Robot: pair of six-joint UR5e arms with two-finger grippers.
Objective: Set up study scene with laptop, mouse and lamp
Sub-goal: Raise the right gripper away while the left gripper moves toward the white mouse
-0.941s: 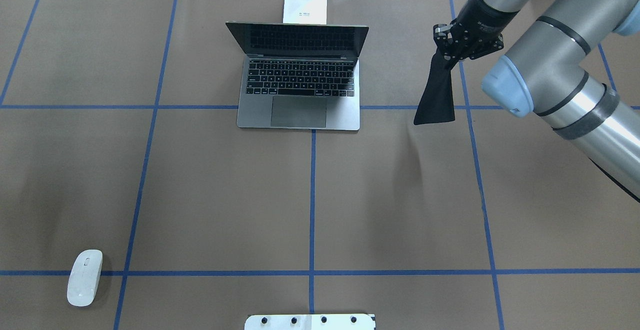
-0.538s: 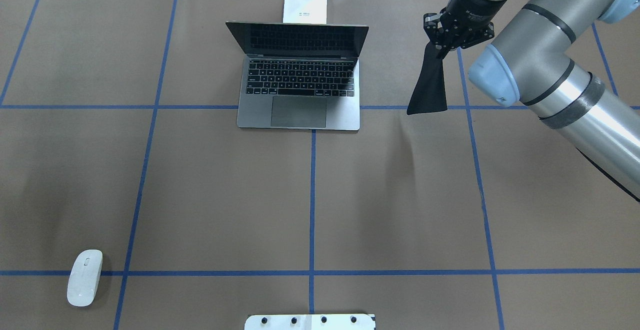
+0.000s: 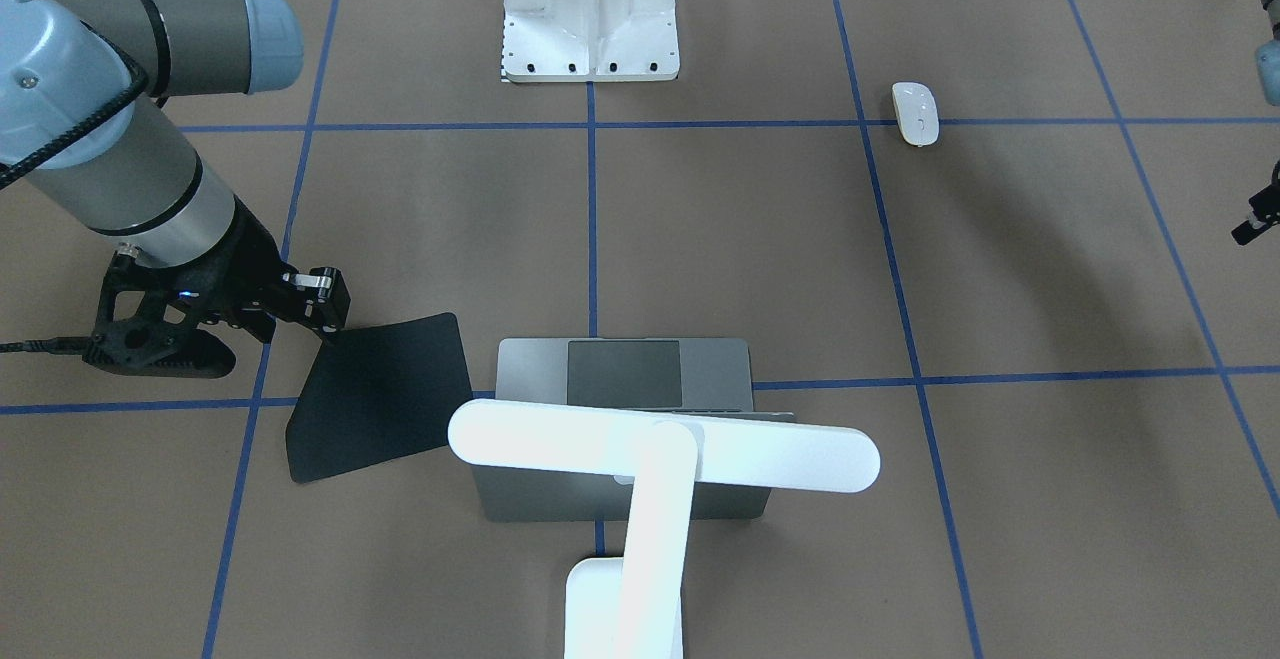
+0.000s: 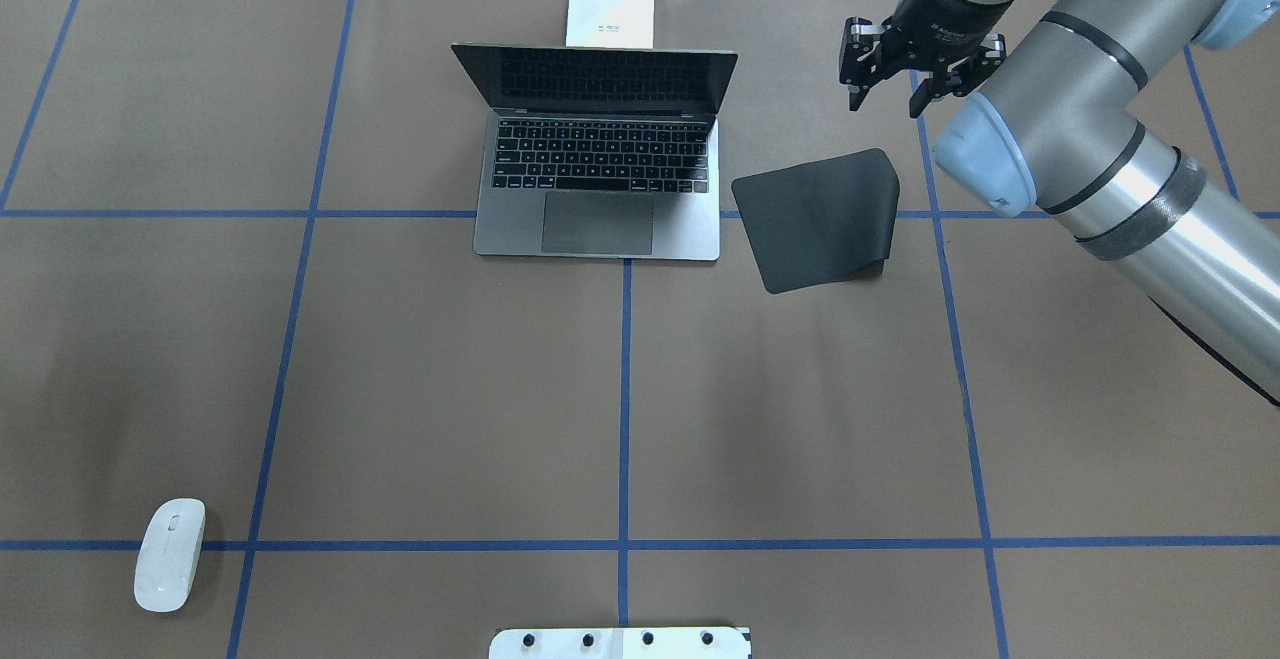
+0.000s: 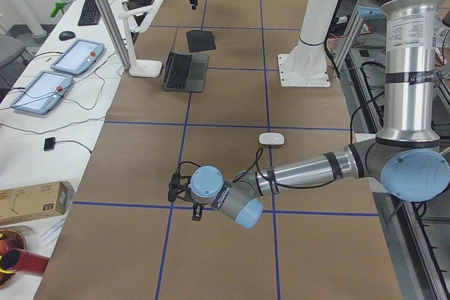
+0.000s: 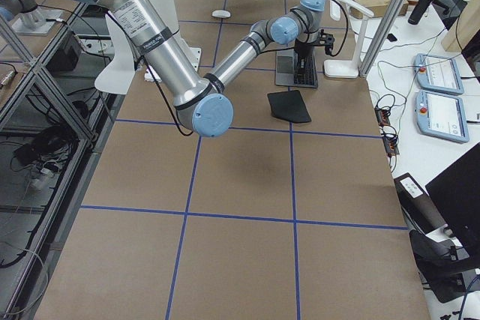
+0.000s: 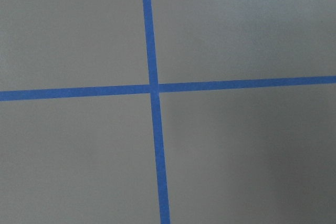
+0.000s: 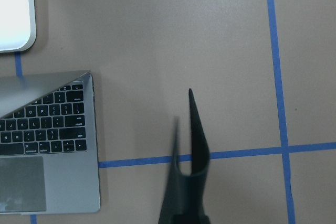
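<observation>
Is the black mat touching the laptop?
Apart. The overhead view shows a strip of bare table between the mat and the right edge of the laptop.

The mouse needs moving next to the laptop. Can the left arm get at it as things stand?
Probably yes. The mouse lies alone on the table on the left arm's side, nothing over or beside it, and the left gripper hangs above that side, open space between them.
</observation>
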